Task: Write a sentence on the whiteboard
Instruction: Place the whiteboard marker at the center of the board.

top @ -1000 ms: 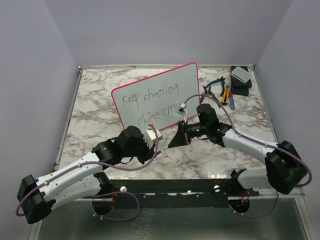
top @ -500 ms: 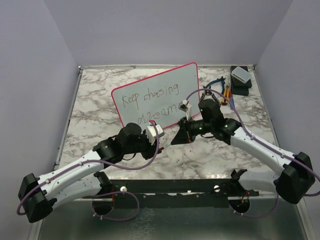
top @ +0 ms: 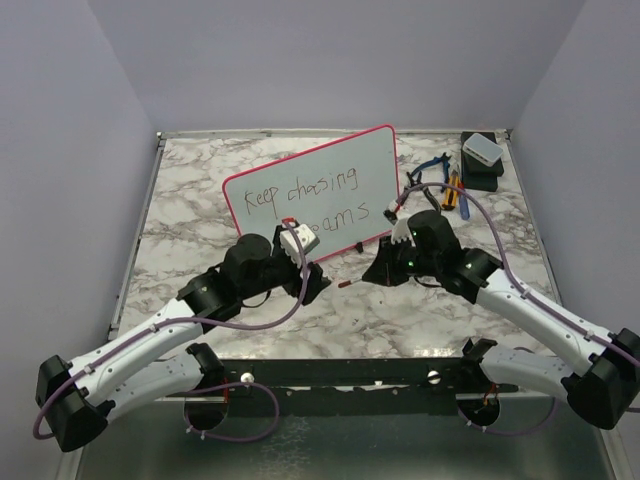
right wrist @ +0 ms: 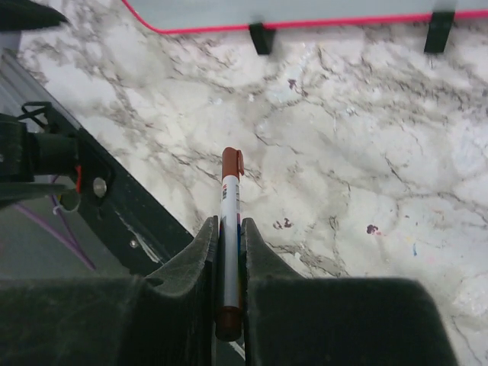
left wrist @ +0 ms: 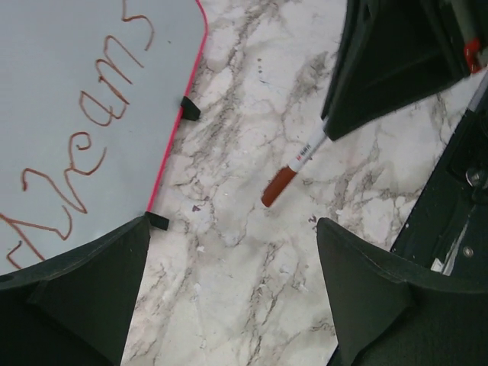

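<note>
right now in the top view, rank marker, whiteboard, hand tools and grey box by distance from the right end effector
1. marker, held in the right end effector.
2. whiteboard, just behind it, leftward.
3. hand tools, back right.
4. grey box, far right corner.

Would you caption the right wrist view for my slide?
Right gripper holds a capped marker over the marble table, whiteboard beyond.

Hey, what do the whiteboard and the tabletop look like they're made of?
Whiteboard: smooth glossy white panel, likely melamine or coated steel, with a thin red-pink frame that looks like plastic. Tabletop: white with grey veining, marble-like; possibly a printed laminate, can't tell.
</note>
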Controlling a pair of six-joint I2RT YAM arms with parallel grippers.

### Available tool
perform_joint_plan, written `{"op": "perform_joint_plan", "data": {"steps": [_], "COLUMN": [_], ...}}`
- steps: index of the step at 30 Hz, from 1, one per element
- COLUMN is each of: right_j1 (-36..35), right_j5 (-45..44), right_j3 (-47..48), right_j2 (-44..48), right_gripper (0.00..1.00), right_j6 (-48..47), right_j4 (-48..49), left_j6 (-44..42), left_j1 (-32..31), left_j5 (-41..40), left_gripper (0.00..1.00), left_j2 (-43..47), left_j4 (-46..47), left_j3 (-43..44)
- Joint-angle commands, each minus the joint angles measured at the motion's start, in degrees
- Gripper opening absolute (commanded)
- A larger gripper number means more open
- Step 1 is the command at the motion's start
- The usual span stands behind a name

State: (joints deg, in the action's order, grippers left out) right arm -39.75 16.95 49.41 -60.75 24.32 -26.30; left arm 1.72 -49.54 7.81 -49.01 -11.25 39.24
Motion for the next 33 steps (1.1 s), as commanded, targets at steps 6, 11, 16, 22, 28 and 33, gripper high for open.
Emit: {"op": "perform_joint_plan", "data": {"steps": [6,11,16,22,28,33], "right_j1": [-0.24,-0.10,0.12,0.24,0.74,2.72], "right_j5": [6.38,7.96,7.29,1.72,-6.11,-13.13], "right_j3": [-13.60,-17.12,-18.79,-18.09,-15.83,-13.01], "right_j2": [-4.03,-9.71,-13.58,-13.06,-8.98,-5.14], "right_gripper": [0.01,0.01,0.05,0.42,0.76,1.00], "right_j6": [7.94,10.29,11.45,10.09,8.09,5.69], "right_j4": [21.61,29.83,33.97,30.44,23.57,17.17], "left_j6": [7.87,8.40,10.74,13.09,14.67,16.13], "left_j1": [11.62,13.86,14.67,15.21,16.82,19.20], "left_j5": [-0.28,-0.27,-4.04,-6.16,-4.92,-4.79], "left_gripper": [0.90,0.90,0.90,0.91,0.93,0.93], "left_j2": [-2.00,-1.92,-1.72,-1.11,-1.48,-2.39], "left_j4": [2.36,3.00,2.66,2.55,2.39,1.85], "left_j3": [2.93,2.27,2.15,2.20,2.86,4.87]}}
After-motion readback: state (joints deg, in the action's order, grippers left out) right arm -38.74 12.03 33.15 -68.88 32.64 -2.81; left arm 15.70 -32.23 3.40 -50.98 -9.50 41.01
